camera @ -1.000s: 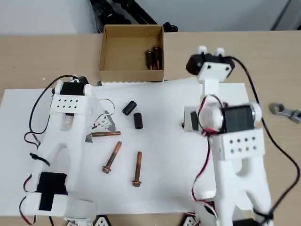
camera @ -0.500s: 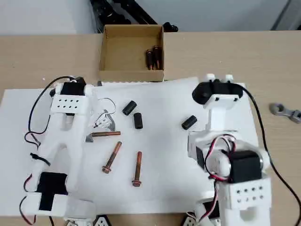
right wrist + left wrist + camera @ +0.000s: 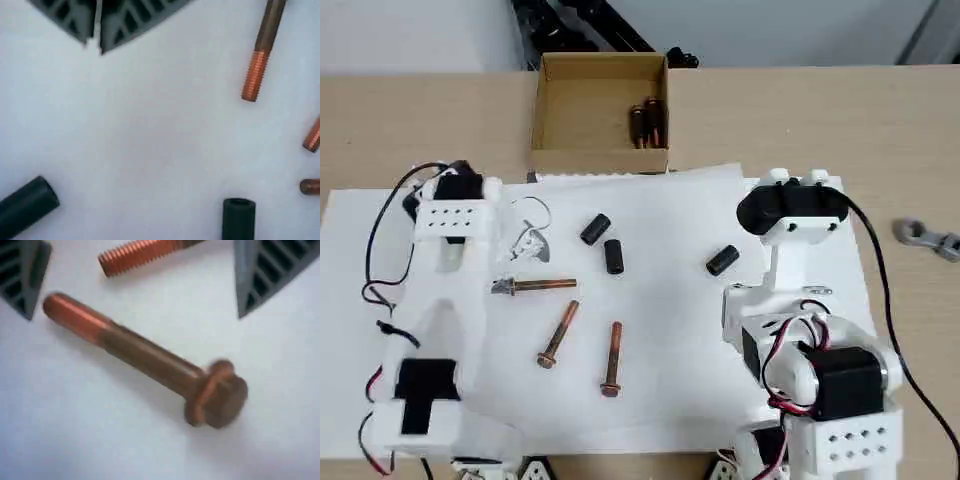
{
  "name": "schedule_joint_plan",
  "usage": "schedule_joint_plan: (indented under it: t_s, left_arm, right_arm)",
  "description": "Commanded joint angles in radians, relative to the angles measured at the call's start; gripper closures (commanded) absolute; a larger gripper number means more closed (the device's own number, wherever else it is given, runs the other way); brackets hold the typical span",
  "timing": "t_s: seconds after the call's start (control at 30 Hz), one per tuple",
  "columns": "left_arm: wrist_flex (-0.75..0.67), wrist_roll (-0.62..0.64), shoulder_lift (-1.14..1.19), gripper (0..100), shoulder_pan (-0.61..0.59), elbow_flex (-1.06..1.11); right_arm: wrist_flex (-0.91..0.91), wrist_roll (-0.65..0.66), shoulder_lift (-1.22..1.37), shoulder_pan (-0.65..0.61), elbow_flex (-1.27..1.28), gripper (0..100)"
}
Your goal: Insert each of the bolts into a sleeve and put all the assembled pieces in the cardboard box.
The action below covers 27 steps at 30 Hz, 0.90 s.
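Observation:
Three copper bolts lie on the white sheet: one crosswise (image 3: 538,285), two lengthwise (image 3: 558,333) (image 3: 612,358). Three black sleeves (image 3: 595,229) (image 3: 613,256) (image 3: 722,260) lie farther back. My left gripper (image 3: 135,315) is open just above the crosswise bolt (image 3: 150,360), one finger on each side; another bolt's threaded end (image 3: 140,255) lies beyond. My right gripper (image 3: 95,42) is shut and empty over bare sheet, with two sleeves (image 3: 27,205) (image 3: 239,217) and parts of three bolts in sight. The cardboard box (image 3: 560,110) holds assembled pieces (image 3: 648,122).
The white sheet (image 3: 670,390) covers the middle of the wooden table. A metal wrench (image 3: 925,235) lies on the bare wood at the right edge. Dark gear stands behind the box. Loose cables run along both arms.
The right arm has drawn back from the box toward the table's front, uncovering the right-hand sleeve. The left arm has shifted slightly left over the crosswise bolt.

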Motion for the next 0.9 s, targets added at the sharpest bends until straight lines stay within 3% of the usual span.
schedule_joint_plan:
  t_s: [0.0, 0.23, 0.67, 0.87]
  left_arm:
    - [-0.028, -0.008, 0.094, 76, -0.008, -0.036]
    - [-0.081, 0.003, 0.265, 76, -0.012, -0.038]
    - [-0.166, 0.008, 0.282, 80, -0.006, -0.03]
    - [-0.183, -0.052, 0.282, 88, -0.005, -0.031]
  right_arm:
    - [-0.019, -0.009, -0.005, 0.005, -0.003, 99.1]
    - [-0.015, -0.009, -0.01, 0.005, -0.003, 99.1]
    - [-0.019, -0.009, -0.005, 0.005, -0.003, 99.1]
    - [-0.019, -0.009, -0.007, 0.005, -0.003, 99.1]
